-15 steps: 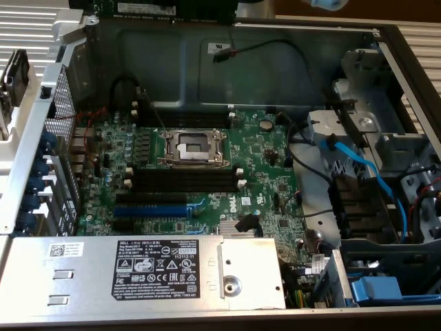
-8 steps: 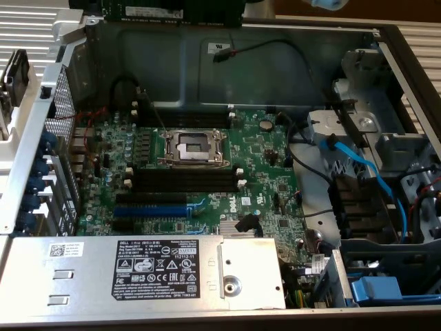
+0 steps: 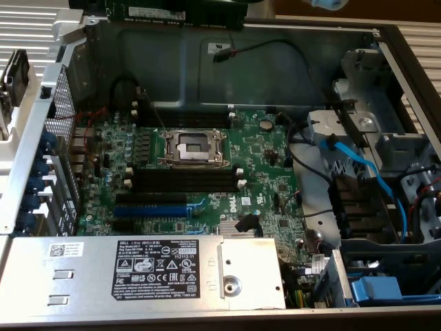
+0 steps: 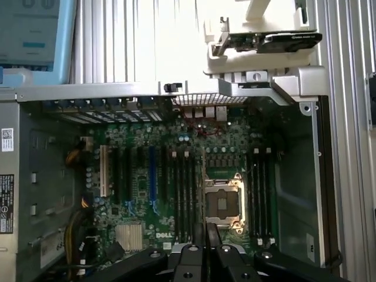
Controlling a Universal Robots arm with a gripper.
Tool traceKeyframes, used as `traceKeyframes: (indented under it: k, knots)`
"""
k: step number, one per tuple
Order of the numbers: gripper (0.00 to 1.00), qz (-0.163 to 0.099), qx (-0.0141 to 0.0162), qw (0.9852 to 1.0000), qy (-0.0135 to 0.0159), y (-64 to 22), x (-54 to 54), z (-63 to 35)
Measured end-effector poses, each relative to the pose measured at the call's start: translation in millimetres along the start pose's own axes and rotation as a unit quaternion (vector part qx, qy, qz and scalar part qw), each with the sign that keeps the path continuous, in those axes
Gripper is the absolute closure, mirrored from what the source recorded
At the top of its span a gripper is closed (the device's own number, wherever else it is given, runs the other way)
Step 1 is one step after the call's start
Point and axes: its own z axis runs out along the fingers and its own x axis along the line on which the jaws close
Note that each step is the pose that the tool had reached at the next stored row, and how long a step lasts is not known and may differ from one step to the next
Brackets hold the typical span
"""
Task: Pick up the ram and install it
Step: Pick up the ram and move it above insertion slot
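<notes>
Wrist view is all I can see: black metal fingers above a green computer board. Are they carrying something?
Observer: Yes. The gripper is shut on the ram. The exterior view shows it broadside, high above the case's far wall and out of any slot.
Operator: What's beside the board?
Observer: On the exterior view's right, light blue cables cross a drive bay.
Operator: Anything on that far wall?
Observer: A black cable runs along it.
</notes>
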Motion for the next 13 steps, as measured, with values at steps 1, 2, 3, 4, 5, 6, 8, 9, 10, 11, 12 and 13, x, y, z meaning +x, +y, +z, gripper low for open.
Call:
traceKeyframes:
  k: [1, 2, 3, 4, 5, 6, 8, 9, 10, 11, 12, 13]
  knots:
    - [0.87, 0.002, 0.0004, 1.0000, -0.0002, -0.8, 0.0, 0.8]
    - [0.87, 0.004, 0.0008, 1.0000, -0.0005, -1.9, -0.1, 2.0]
    - [0.87, 0.005, 0.0011, 1.0000, -0.0006, -3.3, -0.2, 3.2]
    - [0.87, 0.006, 0.0013, 1.0000, -0.0007, -4.9, -0.3, 4.4]
    - [0.87, 0.007, 0.0015, 1.0000, -0.0008, -6.6, -0.5, 5.7]
    - [0.87, 0.008, 0.0016, 1.0000, -0.0008, -8.5, -0.6, 7.1]
    - [0.87, 0.010, 0.0018, 0.9999, -0.0010, -12.2, -0.8, 10.4]
    - [0.87, 0.011, 0.0018, 0.9999, -0.0011, -13.1, -0.9, 12.1]
    - [0.87, 0.013, 0.0019, 0.9999, -0.0012, -13.5, -1.0, 13.6]
    - [0.87, 0.014, 0.0019, 0.9999, -0.0013, -13.7, -1.0, 15.3]
    - [0.87, 0.015, 0.0020, 0.9999, -0.0013, -13.8, -1.1, 17.1]
    - [0.87, 0.016, 0.0019, 0.9999, -0.0013, -14.0, -1.3, 18.8]
